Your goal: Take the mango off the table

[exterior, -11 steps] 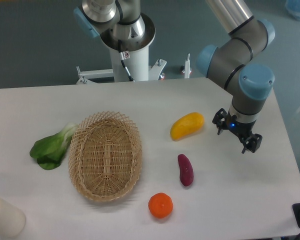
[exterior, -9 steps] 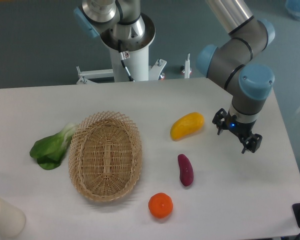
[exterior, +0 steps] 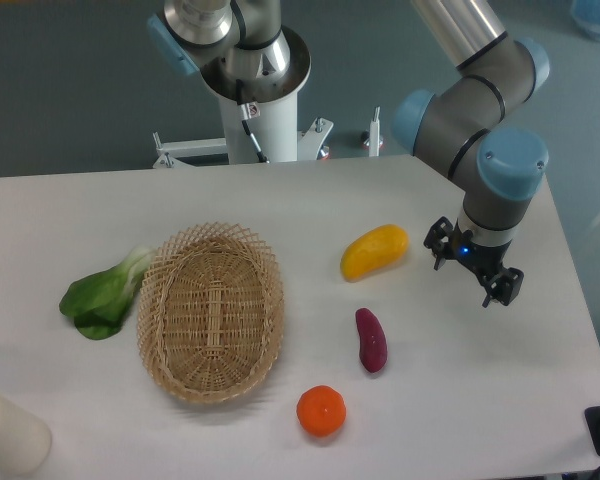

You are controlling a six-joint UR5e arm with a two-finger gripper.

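One oblong yellow mango (exterior: pixel 373 251), one purple sweet potato (exterior: pixel 370 340), one round orange (exterior: pixel 321 411), one wicker basket (exterior: pixel 211 311) on the white worktop (exterior: pixel 450 390); black gripper (exterior: pixel 474 266) spread apart, empty.

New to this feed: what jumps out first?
Probably the big oval wicker basket, empty, left of centre on the white table. Next, the yellow mango lying to its right, with the open claw hanging just right of it, not touching it. In front sit a purple sweet potato and an orange; a leafy green lies at the basket's left.
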